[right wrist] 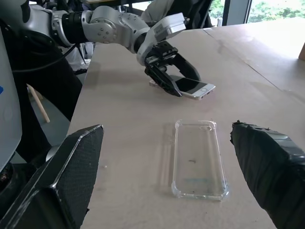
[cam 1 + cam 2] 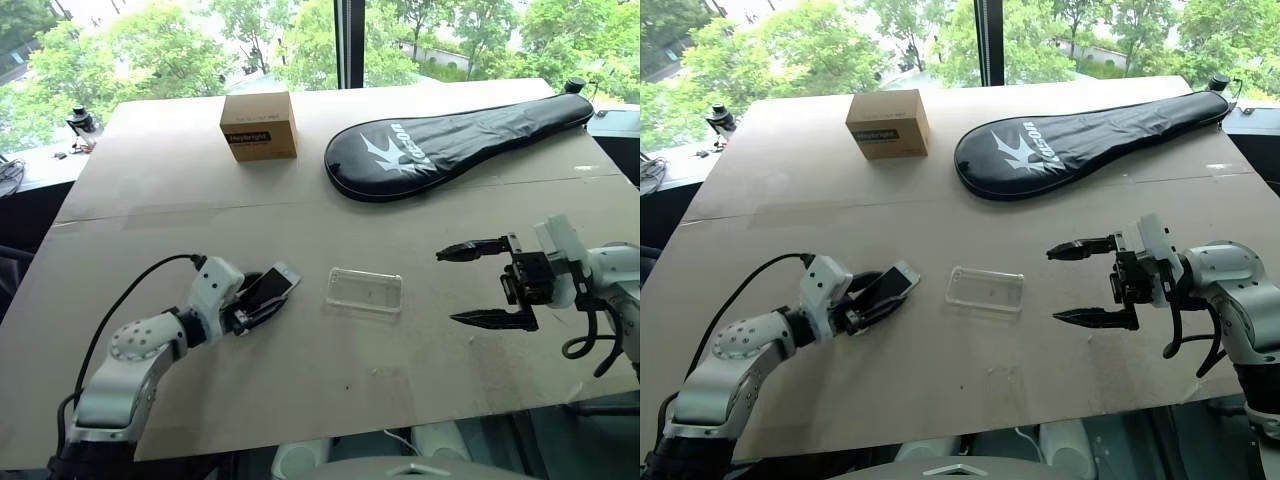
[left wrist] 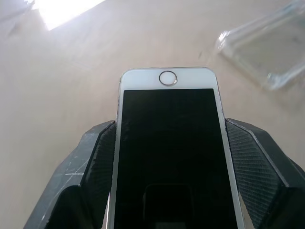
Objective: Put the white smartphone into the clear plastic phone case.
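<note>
On the table (image 2: 300, 350), left gripper (image 2: 262, 302) pinching white smartphone (image 2: 270, 284), right gripper (image 2: 478, 284) spread beside clear plastic phone case (image 2: 364, 290).

The near end of the white smartphone (image 3: 167, 143) is running off the edge of the left wrist view, and the left gripper (image 3: 167, 162) is covering both of its long sides, its fingers (image 3: 95, 167) themselves being cropped there. Beyond the phone's home-button end, the clear plastic phone case (image 3: 267, 52) is blurring out and getting cut by that picture's border. In the right wrist view, the right gripper (image 1: 176, 186) is showing fingers (image 1: 66, 181) that are being clipped at the frame's edges.
</note>
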Motion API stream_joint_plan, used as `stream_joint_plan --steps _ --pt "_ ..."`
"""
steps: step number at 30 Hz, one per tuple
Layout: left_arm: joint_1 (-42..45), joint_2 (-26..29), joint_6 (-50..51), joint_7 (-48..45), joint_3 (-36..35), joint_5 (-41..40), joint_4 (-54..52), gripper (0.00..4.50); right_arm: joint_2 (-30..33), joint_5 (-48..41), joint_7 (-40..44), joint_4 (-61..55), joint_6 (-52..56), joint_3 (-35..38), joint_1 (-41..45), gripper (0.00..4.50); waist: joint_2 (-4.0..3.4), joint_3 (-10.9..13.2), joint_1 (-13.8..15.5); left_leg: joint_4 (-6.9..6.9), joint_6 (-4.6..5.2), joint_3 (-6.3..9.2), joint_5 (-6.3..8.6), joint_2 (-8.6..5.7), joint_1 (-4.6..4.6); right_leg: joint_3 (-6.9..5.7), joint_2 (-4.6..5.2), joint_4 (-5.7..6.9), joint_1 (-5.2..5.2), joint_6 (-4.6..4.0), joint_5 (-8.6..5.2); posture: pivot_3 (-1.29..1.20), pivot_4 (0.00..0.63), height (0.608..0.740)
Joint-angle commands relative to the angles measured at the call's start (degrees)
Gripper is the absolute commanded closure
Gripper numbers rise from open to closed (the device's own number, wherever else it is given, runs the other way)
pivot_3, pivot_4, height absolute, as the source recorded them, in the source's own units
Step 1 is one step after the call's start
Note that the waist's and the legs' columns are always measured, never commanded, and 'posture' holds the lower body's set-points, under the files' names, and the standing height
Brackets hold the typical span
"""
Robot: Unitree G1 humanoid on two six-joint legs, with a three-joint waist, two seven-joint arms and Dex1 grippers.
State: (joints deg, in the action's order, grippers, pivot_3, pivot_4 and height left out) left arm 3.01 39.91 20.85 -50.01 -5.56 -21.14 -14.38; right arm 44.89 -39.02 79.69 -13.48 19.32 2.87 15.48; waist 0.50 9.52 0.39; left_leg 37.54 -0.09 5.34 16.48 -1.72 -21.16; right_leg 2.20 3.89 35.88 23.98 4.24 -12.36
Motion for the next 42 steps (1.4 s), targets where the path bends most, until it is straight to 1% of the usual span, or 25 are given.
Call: stream_joint_plan --steps 1,5,10,14,18,22,28,32,36,42 --pt "5.8 1.7 -1.9 -6.4 3.8 -0.5 1.0 1.62 0.7 -0.8 -0.5 -2.3 -0.4 2.3 -0.9 0.0 0.0 0.0 -0.1 -0.07 -0.01 -0.01 0.0 0.0 -0.1 0.0 0.06 -0.04 0.11 0.01 -0.01 0.0 0.15 0.74" --pt "11.0 1.5 -4.0 -11.2 7.9 0.3 3.0 1.62 1.4 -0.5 -1.6 -3.6 -0.5 3.9 -3.2 0.0 0.0 0.0 -0.1 -0.1 -0.01 -0.02 0.0 -0.07 -0.9 -0.02 0.12 -0.07 0.91 0.01 -0.01 0.0 0.15 0.74" --pt "16.3 -1.4 -5.7 -15.0 14.5 1.8 3.7 1.62 2.4 1.1 -3.7 -3.9 -2.0 6.8 -7.5 0.0 0.03 0.0 0.3 -0.01 0.01 -0.24 0.0 -0.13 -0.89 -0.06 0.12 -0.01 0.84 0.01 0.0 0.0 0.15 0.74" --pt "21.3 -6.7 -8.0 -15.1 20.6 5.5 7.2 1.62 3.2 2.8 -4.9 -2.9 -2.8 8.4 -10.1 0.0 0.05 0.0 0.3 0.26 0.05 -0.22 0.0 -0.15 -0.83 -0.13 0.04 0.07 0.64 0.01 0.01 0.0 0.15 0.74" --pt "24.8 -11.2 -9.9 -14.9 24.1 8.0 10.6 1.62 3.6 2.5 -5.9 -4.1 -2.2 9.5 -11.8 0.0 0.06 0.1 0.2 0.75 0.22 -0.2 0.1 -0.14 -0.84 -0.16 -0.01 0.2 0.45 0.08 0.04 0.0 0.15 0.74" --pt "28.0 -13.9 -17.4 -16.7 28.6 13.2 18.3 1.62 4.1 0.4 -7.8 -7.5 0.1 11.1 -14.0 0.0 0.06 0.1 -0.1 0.81 0.28 -0.2 0.13 -0.14 -0.58 -0.14 -0.04 0.21 0.18 0.12 0.07 0.0 0.15 0.74" --pt "32.5 -17.9 -22.7 -17.3 29.4 15.4 26.3 1.62 4.6 -0.3 -9.3 -9.4 1.5 12.2 -14.6 0.0 0.06 0.1 0.1 0.88 0.29 -0.16 0.14 -0.14 -0.61 -0.14 -0.05 0.22 0.15 0.13 0.07 0.0 0.15 0.74" --pt "34.4 -19.3 -24.9 -17.6 28.9 15.8 29.9 1.62 4.8 -0.7 -10.3 -10.0 2.2 12.4 -14.3 0.0 0.07 0.1 0.3 0.89 0.29 -0.16 0.14 -0.15 -0.6 -0.14 -0.05 0.23 0.14 0.15 0.08 0.0 0.15 0.74" --pt "34.1 -19.4 -24.0 -18.7 28.5 14.7 29.5 1.62 4.7 -0.7 -10.9 -10.3 2.5 12.1 -13.8 0.0 0.07 0.1 0.2 0.89 0.29 -0.16 0.14 -0.15 -0.61 -0.14 -0.05 0.24 0.14 0.16 0.09 0.0 0.15 0.74" --pt "30.4 -18.6 -22.2 -19.6 28.9 14.4 26.9 1.62 4.4 -0.4 -11.6 -10.4 2.8 11.2 -13.0 0.0 0.07 0.1 0.2 0.92 0.31 -0.16 0.15 -0.15 -0.59 -0.14 -0.05 0.34 0.14 0.16 0.09 0.0 0.15 0.74"
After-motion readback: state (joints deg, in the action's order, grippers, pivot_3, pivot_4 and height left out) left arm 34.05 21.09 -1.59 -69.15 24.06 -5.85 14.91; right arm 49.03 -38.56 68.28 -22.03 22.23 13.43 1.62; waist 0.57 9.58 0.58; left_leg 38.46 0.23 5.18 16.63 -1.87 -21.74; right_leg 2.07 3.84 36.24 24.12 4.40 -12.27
